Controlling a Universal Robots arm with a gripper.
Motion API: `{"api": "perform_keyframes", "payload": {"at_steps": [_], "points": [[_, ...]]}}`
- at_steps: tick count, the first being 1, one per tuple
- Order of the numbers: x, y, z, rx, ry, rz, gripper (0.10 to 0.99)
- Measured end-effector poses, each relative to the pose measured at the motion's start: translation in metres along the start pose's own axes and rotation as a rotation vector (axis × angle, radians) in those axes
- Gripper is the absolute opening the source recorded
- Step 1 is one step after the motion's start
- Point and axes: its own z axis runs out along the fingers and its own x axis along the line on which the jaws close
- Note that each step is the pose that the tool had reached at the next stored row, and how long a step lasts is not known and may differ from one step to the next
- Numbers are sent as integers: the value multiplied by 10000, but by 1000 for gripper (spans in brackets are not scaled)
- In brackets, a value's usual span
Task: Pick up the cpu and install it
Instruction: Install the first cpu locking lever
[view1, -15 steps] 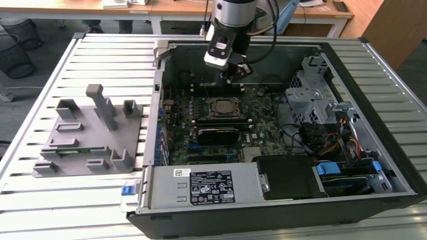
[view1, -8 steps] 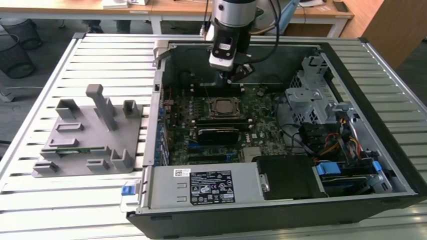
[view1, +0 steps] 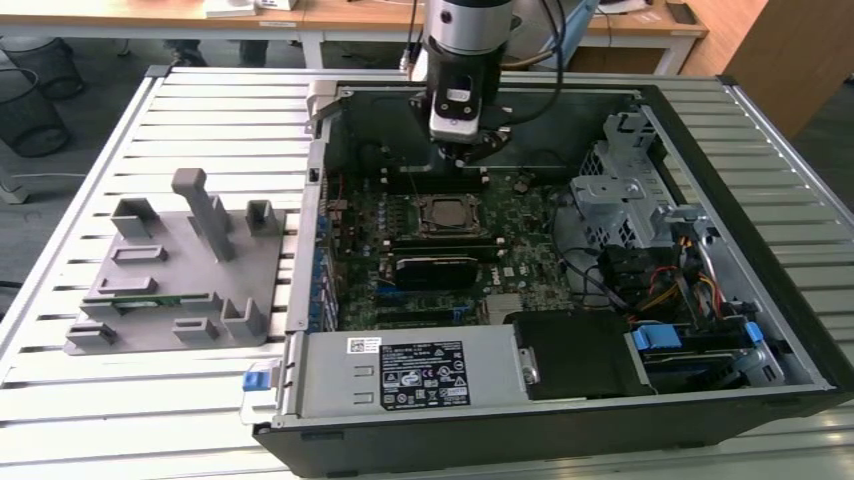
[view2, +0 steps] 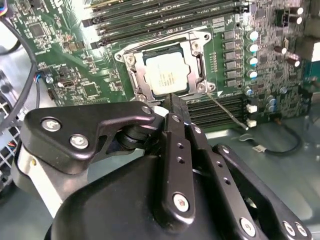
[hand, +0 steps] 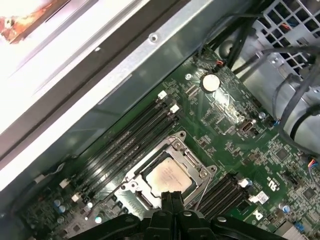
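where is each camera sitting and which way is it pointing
Exterior view: off the arm, above and in front of the open computer case, looking down at the motherboard and the grey fixture; the arm and gripper hang over the board.
Second wrist view: on the arm, looking past the gripper at the cpu in its socket.
First wrist view: on the arm, looking down at the cpu; the gripper shows.
Shared: both wrist views show the cpu seated in the socket.

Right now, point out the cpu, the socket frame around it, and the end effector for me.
cpu (view2: 168, 75): second wrist view, middle of its silvery metal top.
socket frame (view2: 134, 75): second wrist view, metal side bar beside the chip.
end effector (view2: 172, 102): second wrist view, tip of the dark fingers, just short of the socket.
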Motion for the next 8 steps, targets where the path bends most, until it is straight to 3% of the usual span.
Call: {"api": "perform_keyframes", "payload": {"at_steps": [8], "points": [[0,0,8,39,-28,-1331,106]]}}
